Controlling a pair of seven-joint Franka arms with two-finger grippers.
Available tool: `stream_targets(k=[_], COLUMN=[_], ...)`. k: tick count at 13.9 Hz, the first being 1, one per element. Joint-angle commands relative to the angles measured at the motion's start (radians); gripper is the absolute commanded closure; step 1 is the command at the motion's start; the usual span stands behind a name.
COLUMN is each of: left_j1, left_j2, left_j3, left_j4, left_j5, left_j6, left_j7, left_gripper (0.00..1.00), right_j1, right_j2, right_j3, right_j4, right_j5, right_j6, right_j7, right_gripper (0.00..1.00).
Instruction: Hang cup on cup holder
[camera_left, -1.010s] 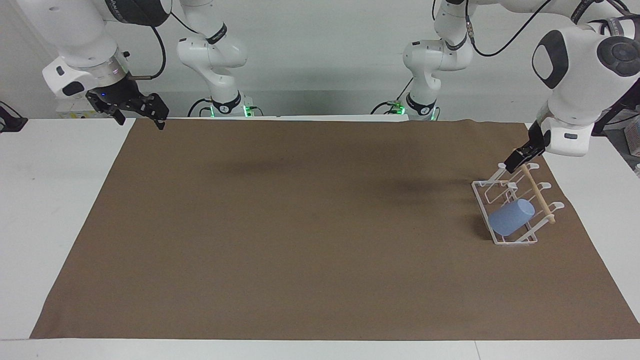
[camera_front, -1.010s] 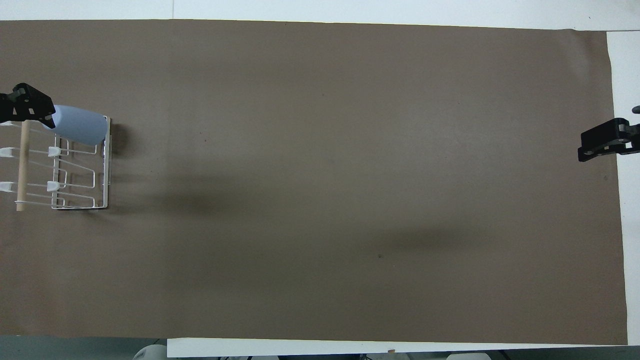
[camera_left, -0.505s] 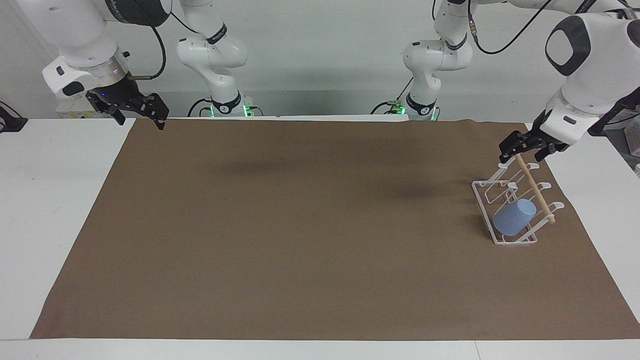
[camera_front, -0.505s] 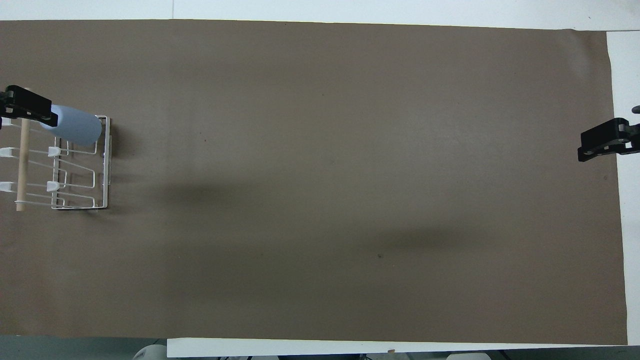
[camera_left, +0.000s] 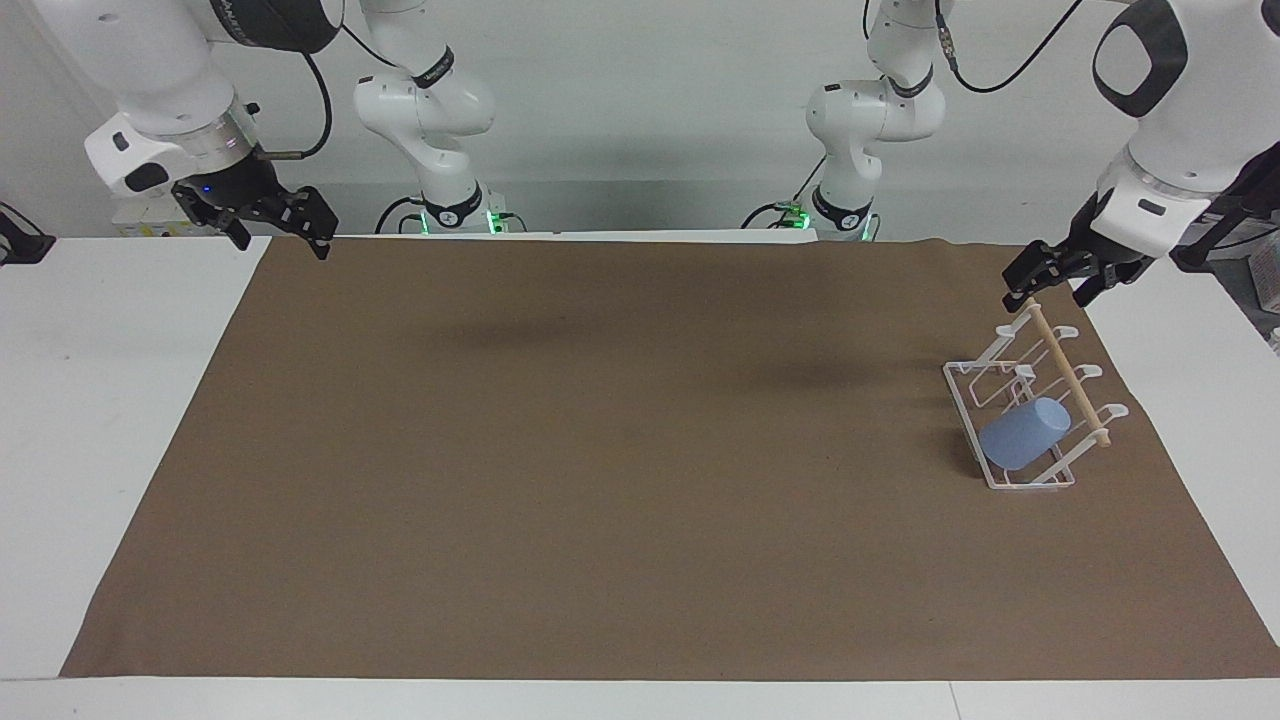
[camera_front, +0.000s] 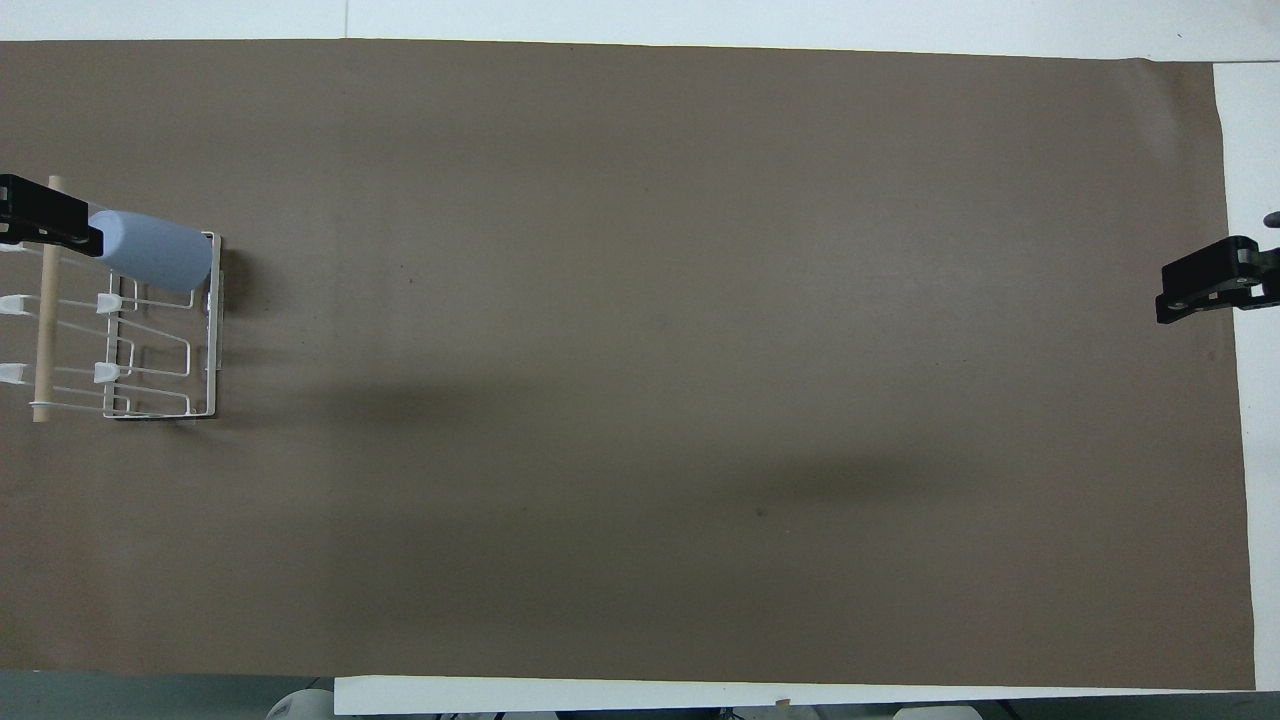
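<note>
While drawing up and away from the small white wire rack with slanted prongs (camera_left: 965, 400), keeping the left pincer (camera_left: 1052, 284) up in the air over the rack's light wooden dowel (camera_left: 1066, 376), fingers apart and carrying nothing. Having been already well above the dowel a second ago, now clearly sitting higher and apart from it, no longer touching rack or cup.

Leaving the small light-blue plastic tumbler (camera_left: 1022, 435) behind on the rack, tilted along a slanted prong at the rack's end farther from the robots, wide end down beside the base wire, narrow end up by the dowel. Staying in much the same spot through the withdrawal, shifting only slightly on the prong. Resting toward the left arm's end of the table (camera_left: 100, 400), on the brown mat (camera_left: 600, 450).

Judging from this: hanging apparently done, with the tumbler holding its place unaided. Remaining only to finish the retreat without clipping the dowel or prong tips, since a knock could nudge the light rack and spill the tumbler.

Waiting with the right pincer (camera_left: 275, 225) at the right arm's end, over the mat's edge, about midway along it, fingers spread and empty.
</note>
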Motion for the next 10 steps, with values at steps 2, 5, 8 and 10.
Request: stream_targets(k=[2,5,8,10], left_j1=[-0.017,-0.012,-0.006,-0.005], left_j2=[-0.068,-0.068,-0.064,-0.065], left_j3=[-0.008,-0.005,-0.003,-0.003], left_j4=[-0.092,-0.088,-0.067,-0.065], left_j5=[0.024,-0.038,-0.038,-0.038], left_j6=[0.049,0.051,0.037,0.027], left_j7=[-0.015,-0.006,-0.014,-0.015], left_gripper=[0.0,0.0,0.0,0.0], right_j1=[-0.003,-0.003,-0.003,-0.003], right_j2=[-0.015,-0.015,-0.015,-0.013], right_j3=[0.003,0.003,0.003,0.003], right_j4=[-0.015,-0.015,-0.015,-0.015], right_j5=[0.004,0.004,0.004,0.004], right_j6=[-0.005,-0.006,-0.005,-0.006], right_j7=[-0.018,-0.018,-0.018,-0.018], right_gripper=[0.0,0.0,0.0,0.0])
